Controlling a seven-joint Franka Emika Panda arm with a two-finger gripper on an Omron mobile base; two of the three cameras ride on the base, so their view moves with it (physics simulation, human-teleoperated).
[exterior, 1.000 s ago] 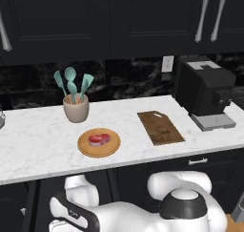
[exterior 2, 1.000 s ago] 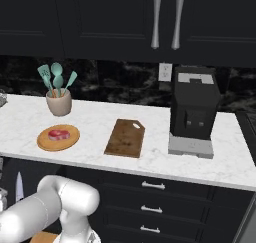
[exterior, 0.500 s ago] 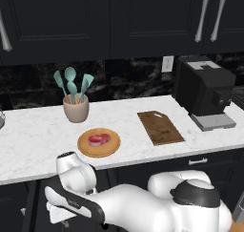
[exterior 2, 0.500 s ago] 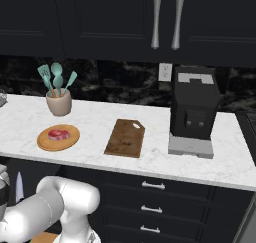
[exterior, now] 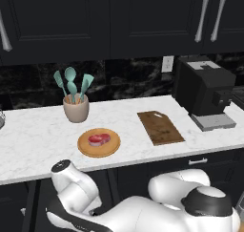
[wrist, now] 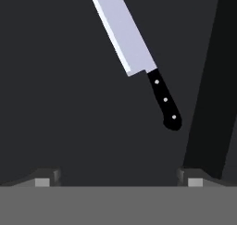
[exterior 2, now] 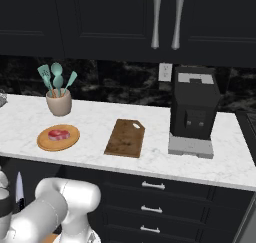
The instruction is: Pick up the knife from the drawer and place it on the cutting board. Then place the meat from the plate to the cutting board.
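Below me lies the wide, shallow black drawer (wrist: 69,103), its dark floor bare but for the broad silver-bladed, black-handled kitchen knife (wrist: 139,57). The knife lies ahead of my two-finger pincer (wrist: 118,178), long axis slanted, handle end nearer. My fingers stand wide apart, holding nothing.

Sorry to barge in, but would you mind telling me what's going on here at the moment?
The arm is reaching down below the counter for the knife, which lies flat on the dark floor of the drawer. The tool hangs open over it and nothing is gripped. Up on the counter, the cutting board is bare, and the meat sits on the plate.
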